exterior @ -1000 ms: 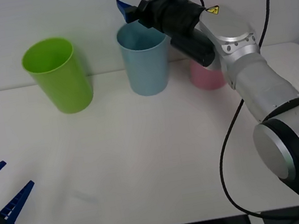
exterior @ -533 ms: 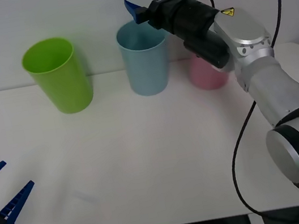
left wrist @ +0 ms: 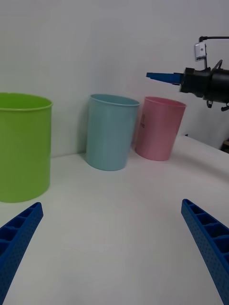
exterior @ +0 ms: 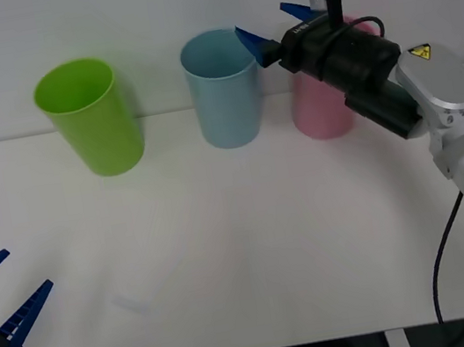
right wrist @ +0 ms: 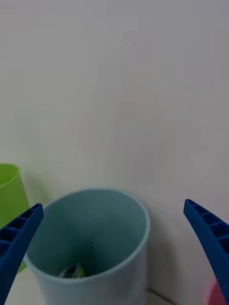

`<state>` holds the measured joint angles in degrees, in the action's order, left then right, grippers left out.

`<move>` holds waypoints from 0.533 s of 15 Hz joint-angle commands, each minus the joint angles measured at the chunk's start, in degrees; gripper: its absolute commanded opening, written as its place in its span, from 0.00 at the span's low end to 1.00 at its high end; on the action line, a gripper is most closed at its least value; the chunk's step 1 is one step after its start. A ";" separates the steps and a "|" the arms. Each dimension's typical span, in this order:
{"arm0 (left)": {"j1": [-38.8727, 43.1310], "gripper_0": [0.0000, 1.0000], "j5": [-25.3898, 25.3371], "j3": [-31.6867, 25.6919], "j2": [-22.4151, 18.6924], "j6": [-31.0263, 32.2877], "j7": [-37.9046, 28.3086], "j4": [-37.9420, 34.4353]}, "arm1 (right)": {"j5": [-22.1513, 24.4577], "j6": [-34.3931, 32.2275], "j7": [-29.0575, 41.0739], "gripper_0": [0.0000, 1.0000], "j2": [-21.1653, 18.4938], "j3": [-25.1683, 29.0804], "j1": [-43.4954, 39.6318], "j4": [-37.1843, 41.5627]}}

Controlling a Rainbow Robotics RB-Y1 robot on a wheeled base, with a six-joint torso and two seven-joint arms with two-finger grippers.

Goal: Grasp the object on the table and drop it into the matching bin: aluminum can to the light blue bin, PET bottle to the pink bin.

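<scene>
The aluminum can (right wrist: 75,272) lies at the bottom of the light blue bin (right wrist: 90,248); a dark patch with yellow-green marks shows past the rim. My right gripper (exterior: 276,28) is open and holds nothing. It hovers above rim height between the light blue bin (exterior: 224,95) and the pink bin (exterior: 319,110), at the back of the white table (exterior: 254,250). The right gripper's fingers (right wrist: 19,238) frame the light blue bin. My left gripper (exterior: 0,306) is open, parked low at the table's front left corner.
A lime green bin (exterior: 93,116) stands at the back left, beside the light blue one. In the left wrist view the green bin (left wrist: 21,147), light blue bin (left wrist: 112,133) and pink bin (left wrist: 160,128) stand in a row, with the right gripper (left wrist: 164,76) above them.
My right arm has drawn back to the right, from over the light blue bin's rim to above the pink bin's near side. The left arm has not moved.
</scene>
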<state>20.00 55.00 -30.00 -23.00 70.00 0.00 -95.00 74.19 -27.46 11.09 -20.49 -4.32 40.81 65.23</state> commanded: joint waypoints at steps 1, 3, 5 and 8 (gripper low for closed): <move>0.00 1.00 0.00 0.00 0.00 0.00 0.00 0.00 | -1.24 -1.72 -0.28 1.00 -2.98 0.90 -5.57 5.17; 0.00 1.00 0.00 0.00 0.00 0.00 0.00 0.00 | -2.65 -2.51 -0.72 1.00 -4.91 1.34 -9.70 9.12; 0.00 1.00 0.00 0.00 0.00 0.00 0.00 0.00 | -3.88 -4.54 -1.42 1.00 -6.76 2.57 -13.83 12.64; 0.00 1.00 0.00 0.00 0.00 0.00 0.00 0.00 | -4.14 -10.69 -3.27 1.00 -7.73 7.05 -18.93 15.27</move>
<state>20.00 55.00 -30.00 -23.00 70.00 0.00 -95.00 70.05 -36.41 8.41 -28.07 1.50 23.13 79.95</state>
